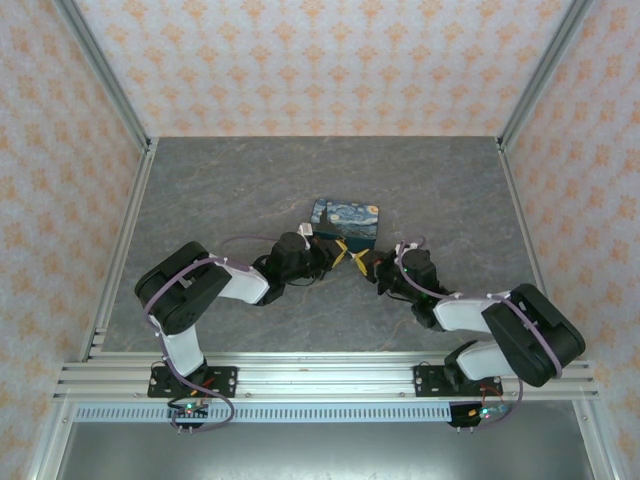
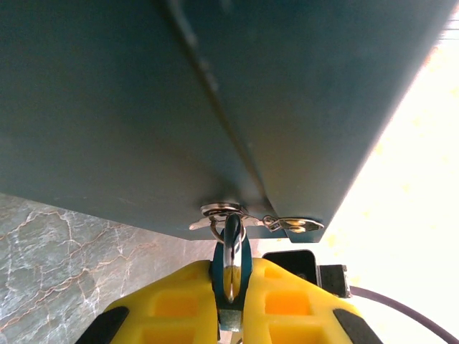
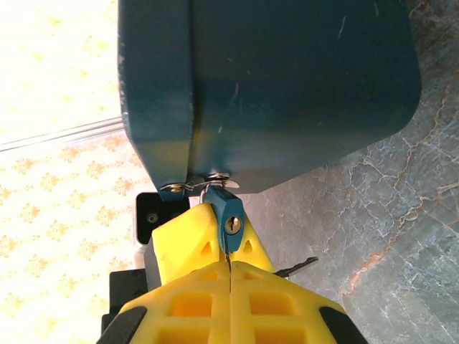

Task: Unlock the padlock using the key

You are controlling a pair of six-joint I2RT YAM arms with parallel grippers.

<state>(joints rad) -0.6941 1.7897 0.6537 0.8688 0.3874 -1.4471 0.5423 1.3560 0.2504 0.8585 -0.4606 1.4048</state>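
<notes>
Padlock (image 3: pixel 231 215) is turned sideways along box (image 3: pixel 287 86), keyhole end toward the right gripper.

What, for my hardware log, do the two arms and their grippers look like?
Both the left arm and right arm have white link shells, black joints and lavender cables looped alongside. The left gripper and right gripper carry yellow fingers with rectangular recessed pockets and black side patches.

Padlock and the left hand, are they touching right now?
Touching. The left wrist view shows the padlock with its blue body clamped between the yellow fingers of the left hand, no gap on either side.
</notes>
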